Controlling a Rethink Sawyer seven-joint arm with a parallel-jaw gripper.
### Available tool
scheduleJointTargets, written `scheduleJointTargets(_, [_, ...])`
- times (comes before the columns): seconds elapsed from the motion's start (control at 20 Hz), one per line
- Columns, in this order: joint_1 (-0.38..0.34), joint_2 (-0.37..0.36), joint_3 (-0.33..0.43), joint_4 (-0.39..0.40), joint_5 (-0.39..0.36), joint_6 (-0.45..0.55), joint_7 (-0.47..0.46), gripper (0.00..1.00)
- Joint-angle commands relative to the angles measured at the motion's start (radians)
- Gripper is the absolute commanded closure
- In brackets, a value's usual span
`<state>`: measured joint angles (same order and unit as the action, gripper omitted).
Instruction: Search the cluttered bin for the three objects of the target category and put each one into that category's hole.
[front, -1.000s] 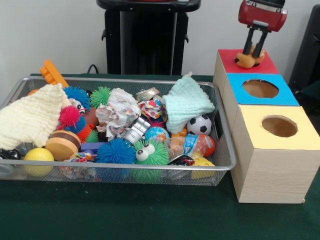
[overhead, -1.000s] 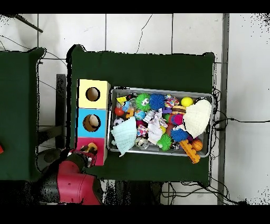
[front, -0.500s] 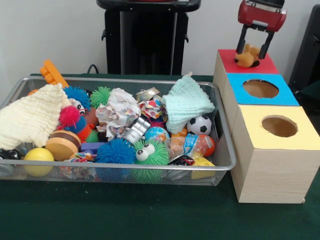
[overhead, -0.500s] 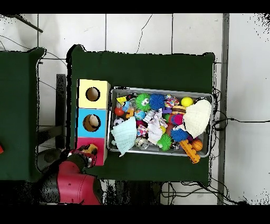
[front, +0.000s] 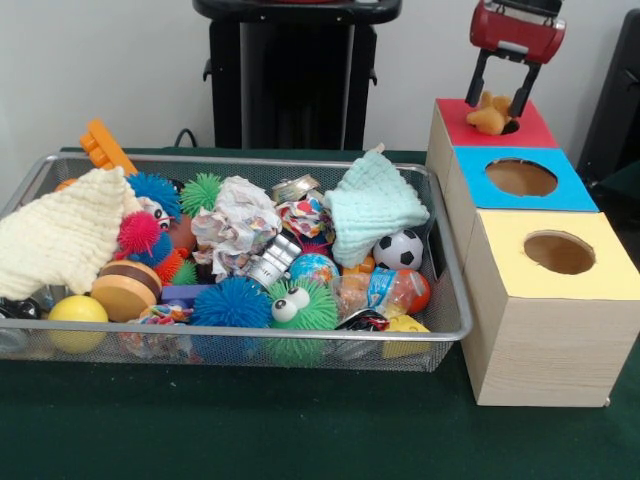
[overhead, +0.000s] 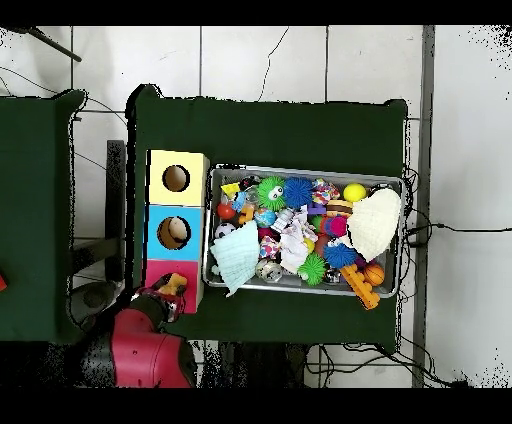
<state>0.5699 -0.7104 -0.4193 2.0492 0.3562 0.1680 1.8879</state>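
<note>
Gripper (front: 498, 97) has spread open, leaving orange toy (front: 488, 116) on red box (front: 535, 130).

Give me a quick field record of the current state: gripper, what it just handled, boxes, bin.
gripper: open, fingers spread, above the red box
orange toy: lies on the red box at its hole, released, not yet dropped in
blue box: middle of the row, hole uncovered
yellow box: nearest the front camera, hole uncovered
bin: wire mesh, full of clutter
bin contents seen: soccer ball, mint cloth, green spiky ball with eyes
</note>
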Motion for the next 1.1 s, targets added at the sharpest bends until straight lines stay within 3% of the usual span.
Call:
scheduleJointTargets(0.05, [-0.024,0.006,0.089,0.038,0.040,-0.011,0.241,0.00])
scheduleJointTargets(0.6, [0.005,-0.057,0.018,-0.010,0.033,0.156,0.230,0.00])
scheduleJointTargets(1.1, [0.004,-0.099,-0.005,-0.018,0.016,0.216,0.219,0.00])
